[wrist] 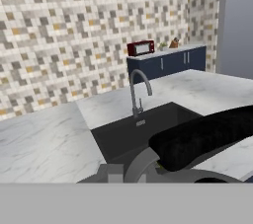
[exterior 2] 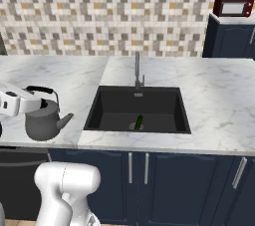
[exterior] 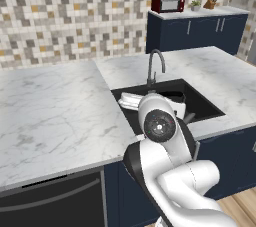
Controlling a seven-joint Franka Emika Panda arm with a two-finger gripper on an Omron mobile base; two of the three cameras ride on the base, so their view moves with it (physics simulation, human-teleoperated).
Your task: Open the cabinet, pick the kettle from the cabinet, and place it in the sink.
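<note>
The gripper (exterior 2: 36, 101) is closed on the arched handle of the kettle (exterior 2: 45, 119), which hangs, well above the level of the marble, to the left of the sink (exterior 2: 137, 108). The kettle's spout points toward the basin.

Glossy white arm (exterior: 175, 176) — rounded links, dark joints.

Grey metal kettle (exterior 2: 44, 120) (matt) — veined marble counter (exterior 2: 219, 105)
</note>
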